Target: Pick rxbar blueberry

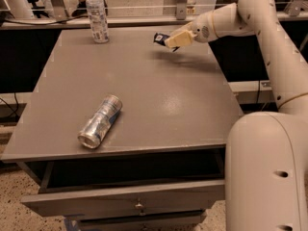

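Observation:
The rxbar blueberry (159, 37) is a small dark navy packet with pale markings. It sticks out to the left of my gripper (169, 40), which is shut on it and holds it a little above the far right part of the grey table (159, 95). A shadow lies on the tabletop under it. My white arm reaches in from the right.
A crushed silver-blue can (100, 121) lies on its side at the front left of the table. A clear plastic bottle (97, 15) stands at the far left edge. A drawer (125, 203) stands open below the tabletop. My robot's white body (267, 172) fills the lower right.

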